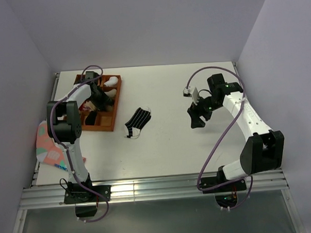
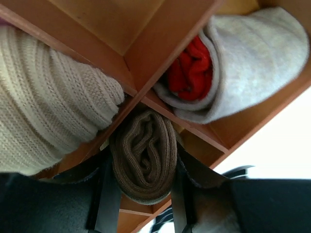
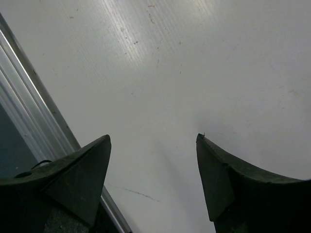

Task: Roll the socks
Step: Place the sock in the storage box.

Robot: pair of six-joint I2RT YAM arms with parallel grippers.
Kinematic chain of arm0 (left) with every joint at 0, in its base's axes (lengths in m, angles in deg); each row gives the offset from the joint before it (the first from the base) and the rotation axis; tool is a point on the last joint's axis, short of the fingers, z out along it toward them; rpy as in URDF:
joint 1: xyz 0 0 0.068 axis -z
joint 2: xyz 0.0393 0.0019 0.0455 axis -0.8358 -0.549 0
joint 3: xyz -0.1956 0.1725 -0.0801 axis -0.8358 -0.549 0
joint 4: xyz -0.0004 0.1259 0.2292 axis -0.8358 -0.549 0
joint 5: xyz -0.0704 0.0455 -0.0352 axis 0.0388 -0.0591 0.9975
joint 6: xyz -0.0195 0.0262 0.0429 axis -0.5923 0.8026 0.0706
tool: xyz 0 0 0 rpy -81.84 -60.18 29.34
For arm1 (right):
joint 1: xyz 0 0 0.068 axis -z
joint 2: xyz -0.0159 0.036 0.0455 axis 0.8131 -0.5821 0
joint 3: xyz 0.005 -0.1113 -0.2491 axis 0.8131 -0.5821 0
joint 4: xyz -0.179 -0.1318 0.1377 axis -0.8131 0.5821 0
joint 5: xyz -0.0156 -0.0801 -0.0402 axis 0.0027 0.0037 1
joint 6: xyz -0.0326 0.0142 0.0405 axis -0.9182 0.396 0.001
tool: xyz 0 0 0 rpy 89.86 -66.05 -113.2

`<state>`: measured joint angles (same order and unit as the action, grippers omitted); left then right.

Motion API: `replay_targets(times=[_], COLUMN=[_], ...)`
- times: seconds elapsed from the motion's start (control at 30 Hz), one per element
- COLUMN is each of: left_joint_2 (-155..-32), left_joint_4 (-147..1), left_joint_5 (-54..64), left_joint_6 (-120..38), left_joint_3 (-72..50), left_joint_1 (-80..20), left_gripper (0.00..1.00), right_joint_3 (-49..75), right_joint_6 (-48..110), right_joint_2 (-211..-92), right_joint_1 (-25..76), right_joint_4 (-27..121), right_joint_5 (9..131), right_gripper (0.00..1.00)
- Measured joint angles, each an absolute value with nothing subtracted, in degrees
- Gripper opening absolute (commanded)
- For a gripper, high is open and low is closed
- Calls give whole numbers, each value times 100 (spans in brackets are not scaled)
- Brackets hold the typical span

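Overhead, the left claw [image 1: 102, 101] is down in the divided wooden tray [image 1: 117, 100] at the far left of the table [image 1: 172, 152], and the arm hides whatever it holds. The left wrist view fills that gap: the tan-brown sock [image 2: 143, 167], rolled into a tight ribbed coil, sits pinched between the two dark fingers [image 2: 109, 194], which press on both of its sides. The left claw [image 2: 144, 160] is therefore partly closed around the roll. The roll hangs right at a crossing of the tray's dividers [image 2: 146, 58], over the near compartment.

Only that close view makes out its neighbours. A cream knitted bundle [image 2: 48, 111] fills the compartment to one side. In the other lies a grey bundle [image 2: 252, 63] wrapped around a red sock [image 2: 192, 70].

The black striped sock [image 1: 137, 121] lies flat and unrolled on the table just right of the tray, touching neither claw. Only a sliver of what may be it shows at the bottom of the left wrist picture. A pink sock [image 1: 45, 144] with teal patches hangs off the table's left edge.

The right claw [image 1: 197, 120] hovers well to the right of the striped sock. Its own camera shows the jaws spread wide, the right claw [image 3: 153, 138] empty, with bare white table and a metal rail [image 3: 34, 116] beneath it.
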<state>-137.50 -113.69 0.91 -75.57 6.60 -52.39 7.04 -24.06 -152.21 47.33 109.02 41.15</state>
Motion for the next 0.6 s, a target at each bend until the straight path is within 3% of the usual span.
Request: replay_targets(times=[0.23, 0.3, 0.6], left_joint_2=[-14288, -14430, -14299], left_joint_4=[-13050, -13327, -13220], left_joint_5=[-383, -464, -534], left_joint_6=[-7090, -7092, -7149], left_joint_3=[1718, 1963, 1779], left_joint_1=[-5236, -5223, -5223], left_gripper=[1, 13, 39], right_joint_3=[2251, 2304, 2249], right_joint_6=[-2400, -2465, -2723], right_joint_2=[-16054, -16082, -16036], right_joint_1=[4759, 4796, 4820], right_joint_4=[11672, 11794, 12216], right_joint_5=[4063, 4082, 4338], right_gripper=[77, 77, 77])
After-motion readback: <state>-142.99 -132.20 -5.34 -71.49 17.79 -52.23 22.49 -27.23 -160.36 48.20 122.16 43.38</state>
